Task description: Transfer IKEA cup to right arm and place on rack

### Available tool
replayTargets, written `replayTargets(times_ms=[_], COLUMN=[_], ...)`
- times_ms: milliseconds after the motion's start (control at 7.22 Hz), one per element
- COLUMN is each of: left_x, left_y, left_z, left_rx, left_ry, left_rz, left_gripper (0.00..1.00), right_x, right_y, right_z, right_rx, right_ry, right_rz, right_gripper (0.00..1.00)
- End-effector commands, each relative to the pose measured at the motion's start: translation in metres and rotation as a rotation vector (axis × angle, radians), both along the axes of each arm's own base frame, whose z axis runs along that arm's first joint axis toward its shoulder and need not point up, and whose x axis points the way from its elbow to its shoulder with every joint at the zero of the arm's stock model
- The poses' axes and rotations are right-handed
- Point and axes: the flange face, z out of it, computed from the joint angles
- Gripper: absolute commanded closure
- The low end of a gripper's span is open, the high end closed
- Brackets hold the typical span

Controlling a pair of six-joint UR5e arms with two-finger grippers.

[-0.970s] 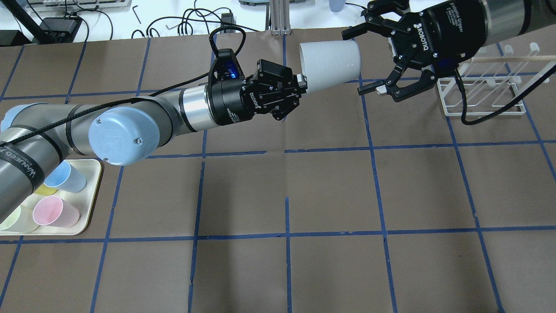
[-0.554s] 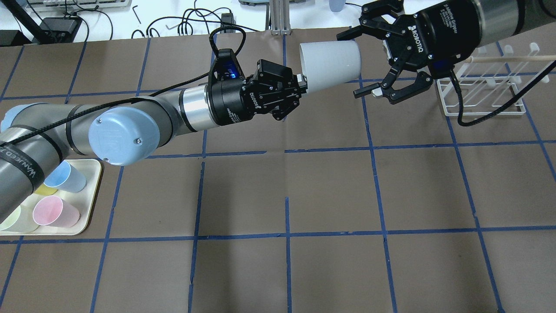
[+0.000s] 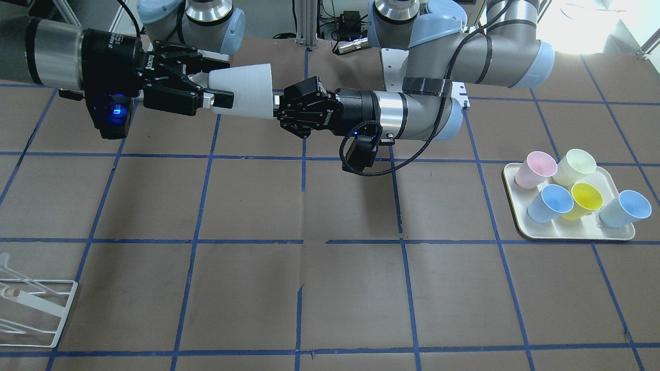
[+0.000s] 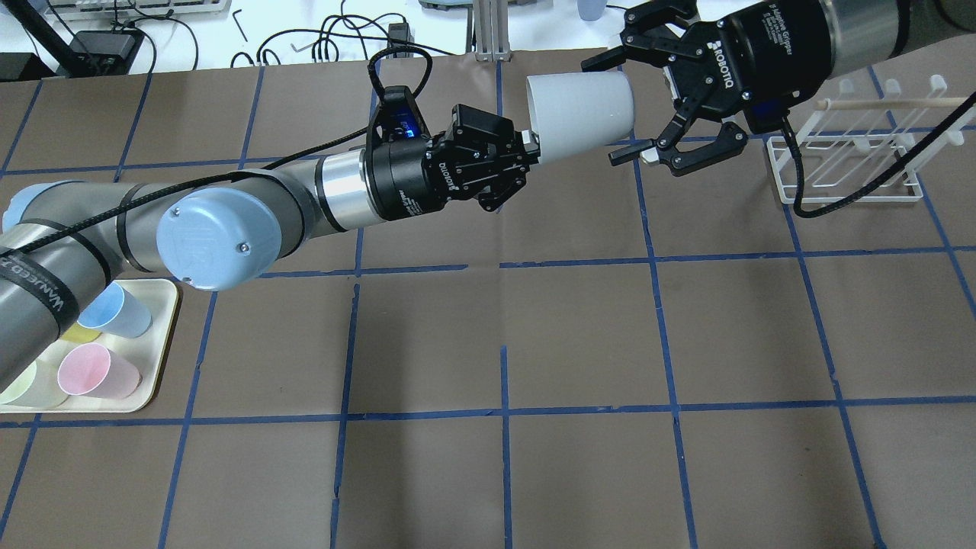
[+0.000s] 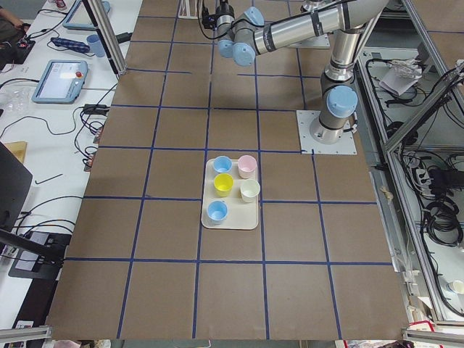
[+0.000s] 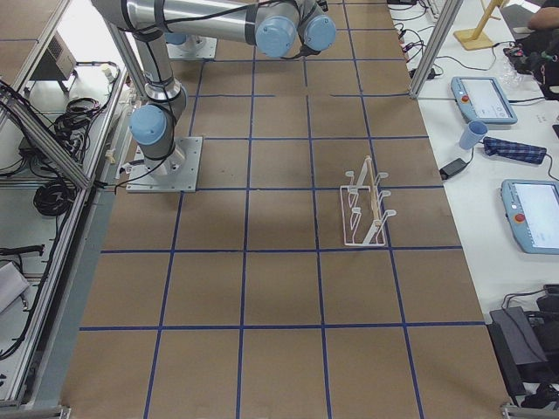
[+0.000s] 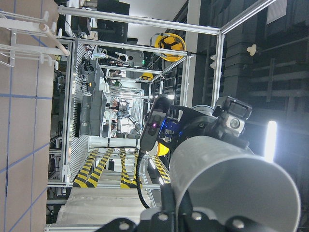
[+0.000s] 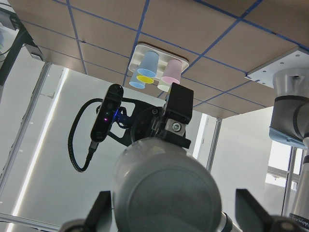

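Brown paper table with a blue tape grid: a cup held in the air between two grippers.

Nearest to the robot, the cream tray (image 4: 162, 343) of coloured cups is half covered by the left arm (image 4: 229, 221) in the overhead view. Farther out, the left gripper (image 4: 531, 145) pinches the wall of the IKEA cup (image 4: 583, 114) at its open mouth, so this part of the rim is hidden. The cup lies horizontal above the table, well apart from the tray. The right gripper (image 4: 606, 110) spreads its fingers wide around the cup's closed bottom; whether the pads touch it I cannot tell. Beyond, the white rack (image 4: 854, 200) stands on the table near the far edge, with a black cable (image 4: 808, 215) hanging across it. In the front view the frame edge cuts the rack off.
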Motion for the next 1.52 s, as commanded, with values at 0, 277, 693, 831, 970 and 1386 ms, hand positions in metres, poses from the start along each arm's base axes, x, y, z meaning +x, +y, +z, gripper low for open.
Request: replayTargets(times_ms=[0,277,693,831,970,1386], left_x=[-0.0002,0.0005,0.0005,-0.0002,-0.0003,0.0005], left_y=[-0.0002,-0.0005,-0.0011,-0.0007,-0.0009,-0.0013], left_z=[-0.0008,-0.0009,-0.0024,-0.0024,-0.0019,-0.0020], left_rx=[0.002,0.002,0.006,0.006,0.004,0.009], left_ry=[0.000,-0.001,-0.001,-0.001,-0.002,-0.002], left_rz=[0.000,0.000,0.000,-0.002,-0.003,-0.002], left_gripper=[1.00,1.00,1.00,1.00,1.00,0.10], right_x=[-0.0011,-0.0027,-0.0052,-0.0053,-0.0061,-0.0070], right_y=[-0.0020,-0.0025,-0.0035,-0.0037,-0.0040,-0.0048], right_z=[-0.0013,-0.0006,0.0019,0.0020,0.0020,0.0023], right_rx=[-0.001,-0.003,-0.009,-0.012,-0.013,-0.019], right_ry=[0.000,0.000,0.003,0.003,0.003,0.005], right_rz=[-0.002,-0.005,-0.008,-0.008,-0.010,-0.011], right_gripper=[0.45,0.56,0.60,0.67,0.68,0.80])
